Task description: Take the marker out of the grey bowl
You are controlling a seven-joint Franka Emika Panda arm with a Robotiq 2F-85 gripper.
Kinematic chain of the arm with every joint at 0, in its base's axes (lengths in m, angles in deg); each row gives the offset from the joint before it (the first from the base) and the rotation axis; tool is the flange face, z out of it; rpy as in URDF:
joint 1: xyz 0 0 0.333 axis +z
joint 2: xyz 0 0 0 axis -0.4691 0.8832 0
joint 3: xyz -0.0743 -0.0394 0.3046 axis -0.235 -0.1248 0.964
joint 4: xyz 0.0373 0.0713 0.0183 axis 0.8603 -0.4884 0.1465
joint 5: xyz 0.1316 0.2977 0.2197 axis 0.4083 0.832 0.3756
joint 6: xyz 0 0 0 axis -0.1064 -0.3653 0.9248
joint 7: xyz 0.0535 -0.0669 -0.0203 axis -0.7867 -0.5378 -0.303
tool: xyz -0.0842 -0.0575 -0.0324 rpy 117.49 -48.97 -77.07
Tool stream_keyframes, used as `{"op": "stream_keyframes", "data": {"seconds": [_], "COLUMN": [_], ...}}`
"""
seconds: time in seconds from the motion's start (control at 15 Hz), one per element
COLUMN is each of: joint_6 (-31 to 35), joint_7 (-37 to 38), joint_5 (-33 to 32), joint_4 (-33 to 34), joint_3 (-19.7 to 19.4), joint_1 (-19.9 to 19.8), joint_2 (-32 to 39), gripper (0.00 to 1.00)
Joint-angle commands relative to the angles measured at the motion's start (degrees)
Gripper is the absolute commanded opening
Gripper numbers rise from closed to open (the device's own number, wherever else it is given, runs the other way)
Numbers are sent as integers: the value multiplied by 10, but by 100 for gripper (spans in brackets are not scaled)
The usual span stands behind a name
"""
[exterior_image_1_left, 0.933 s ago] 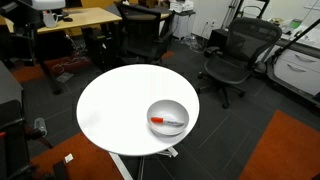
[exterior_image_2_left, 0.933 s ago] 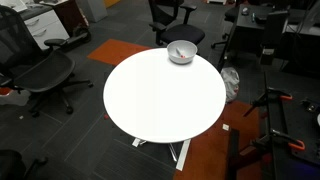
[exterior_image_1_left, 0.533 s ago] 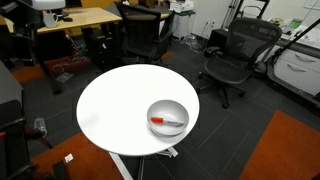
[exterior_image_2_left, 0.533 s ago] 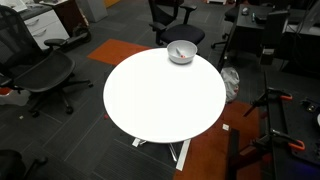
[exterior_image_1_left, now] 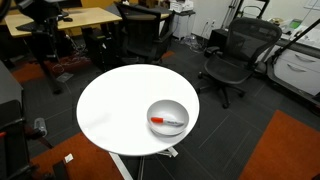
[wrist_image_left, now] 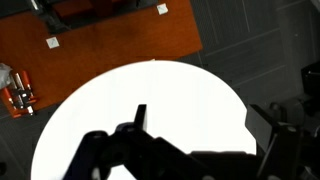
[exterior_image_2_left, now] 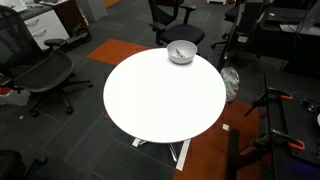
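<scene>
Plainly, the gripper (wrist_image_left: 190,160) is only a dark silhouette along the bottom of the wrist view. Its two finger shapes stand apart with a strip of white tabletop showing between them, so it reads as spread wide and has hold of nothing. It hangs high above the round white table (wrist_image_left: 180,95), looking straight down on it, with orange-red carpet (wrist_image_left: 110,40) beyond the table's far edge. The marker (exterior_image_1_left: 167,122) lies inside the grey bowl (exterior_image_1_left: 168,103) and rests flat on the bottom. Its red end points toward the table's middle and its paler end toward the edge. In an exterior view the bowl sits on the table (exterior_image_1_left: 115,110) close to the rim on the side nearer the camera, well apart from the bare middle. Seen from the opposite side, the bowl (exterior_image_2_left: 188,57) is at the far edge of the table (exterior_image_2_left: 160,100) — there the marker is only a small red speck and too small to make out. Black office chairs (exterior_image_1_left: 235,55) stand around the table on grey floor, with a wooden desk (exterior_image_1_left: 80,18) behind.
</scene>
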Motion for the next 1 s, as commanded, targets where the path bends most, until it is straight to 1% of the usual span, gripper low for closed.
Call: {"op": "stream_keyframes", "data": {"seconds": [0.0, 0.27, 0.47, 0.6, 0.8, 0.93], "joint_6": [79, 178, 238, 272, 298, 295], "joint_7": [41, 102, 165, 216, 285, 309], "joint_5": [-5, -33, -77, -118, -172, -184], "joint_4": [41, 80, 102, 116, 146, 172], "joint_3": [6, 6, 3, -3, -21, -37], "joint_1": [-27, -51, -69, -80, -86, -83], "joint_2": [47, 106, 153, 184, 231, 263], "gripper": [100, 100, 100, 100, 100, 100]}}
